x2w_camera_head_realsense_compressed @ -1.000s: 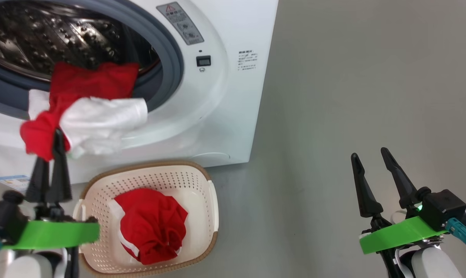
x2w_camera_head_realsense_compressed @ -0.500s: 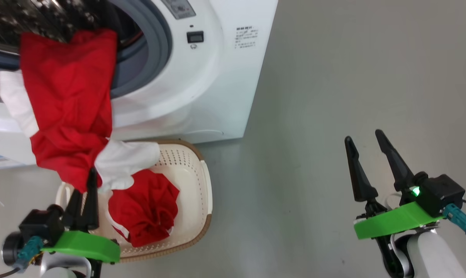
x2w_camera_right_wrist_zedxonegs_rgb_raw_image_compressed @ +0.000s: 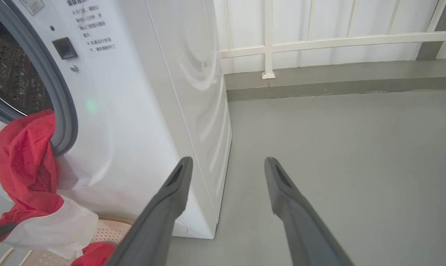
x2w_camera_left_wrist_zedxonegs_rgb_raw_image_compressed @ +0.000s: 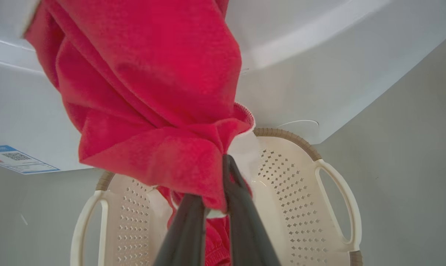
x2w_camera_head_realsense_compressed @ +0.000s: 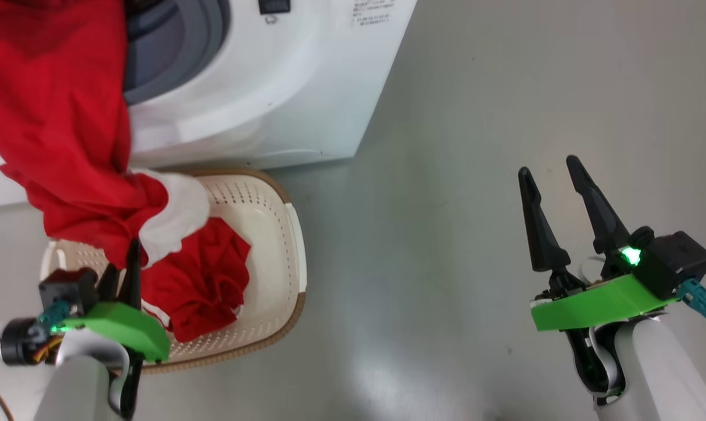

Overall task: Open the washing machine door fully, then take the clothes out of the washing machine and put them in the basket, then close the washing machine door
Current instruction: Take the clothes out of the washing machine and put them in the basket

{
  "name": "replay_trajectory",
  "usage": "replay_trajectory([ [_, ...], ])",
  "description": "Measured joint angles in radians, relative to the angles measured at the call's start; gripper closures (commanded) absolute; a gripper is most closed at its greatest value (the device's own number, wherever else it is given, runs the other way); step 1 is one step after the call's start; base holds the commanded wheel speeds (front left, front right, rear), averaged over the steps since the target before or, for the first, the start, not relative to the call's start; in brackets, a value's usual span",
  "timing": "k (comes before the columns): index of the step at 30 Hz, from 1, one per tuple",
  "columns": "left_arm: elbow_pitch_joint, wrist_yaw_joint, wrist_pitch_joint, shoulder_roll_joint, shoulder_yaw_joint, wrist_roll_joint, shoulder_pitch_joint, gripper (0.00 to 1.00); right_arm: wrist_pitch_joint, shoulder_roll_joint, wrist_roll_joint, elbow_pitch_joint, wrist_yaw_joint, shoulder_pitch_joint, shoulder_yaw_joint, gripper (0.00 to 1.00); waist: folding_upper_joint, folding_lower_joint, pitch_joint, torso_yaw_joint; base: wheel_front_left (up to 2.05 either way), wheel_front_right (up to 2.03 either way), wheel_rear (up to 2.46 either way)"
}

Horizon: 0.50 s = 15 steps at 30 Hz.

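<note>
The red garment spills from the mouth of the washing machine and drapes down its white front in a long, soft fold, with a white panel bunched at its lower end. The left gripper has that lower end pinched: its two dark fingers are nearly together, with a wad of fleecy red and white cloth squeezed between them. From the left wrist, the gripper sits just above the basket, and the cloth hangs slack from above.

A second red garment lies crumpled inside the basket, which is cream perforated plastic with a brown woven-look rim and looped side handles. It stands on the floor right against the foot of the machine, under the opening.

The grey rubber gasket curves around the opening, and the right wrist view shows the dimpled steel drum behind it. A blue label sits low on the machine's front.

To the right, the smooth grey floor lies bare. The right gripper hangs there, well apart from the basket, its fingers spread wide and holding nothing. Beyond it, a white railing lines the wall.
</note>
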Motion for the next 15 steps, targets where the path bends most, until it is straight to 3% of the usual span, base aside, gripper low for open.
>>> replay_trajectory([
  [15, 0.279, 0.000, 0.000, 0.058, -0.076, 0.000, -0.268, 1.00, 0.000, -0.001, 0.008, -0.021, 0.000, -0.098, 0.024, 0.00, 0.0000, 0.0000, 0.165, -0.018, 0.00, 0.00, 0.00],
])
